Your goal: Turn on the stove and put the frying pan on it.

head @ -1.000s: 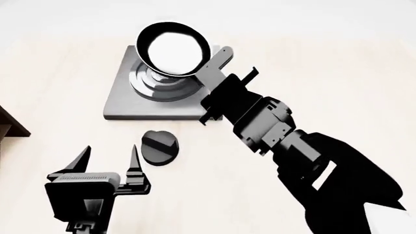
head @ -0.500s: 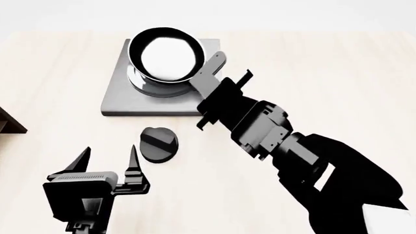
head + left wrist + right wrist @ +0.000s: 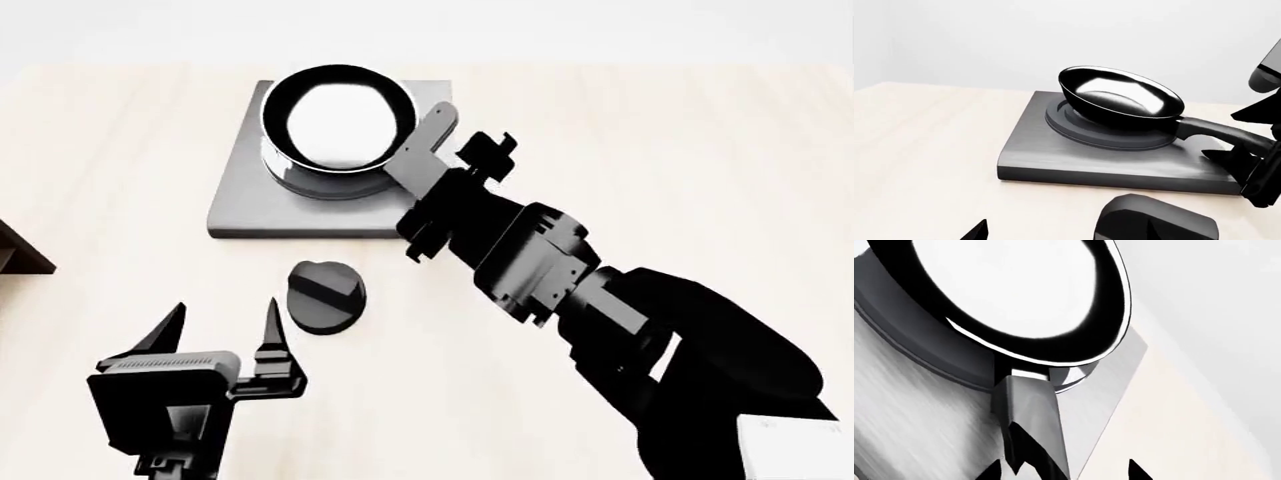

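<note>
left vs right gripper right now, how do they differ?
Left gripper is open and empty, hanging over bare table near the knob; right gripper is at the frying pan handle over the stove edge, its jaw state unclear. Left sits close to the robot; right is stretched forward. Both are black.

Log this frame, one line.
pan: on stove burner | right gripper: at pan handle, grip unclear | left gripper: open, idle near knob
</note>
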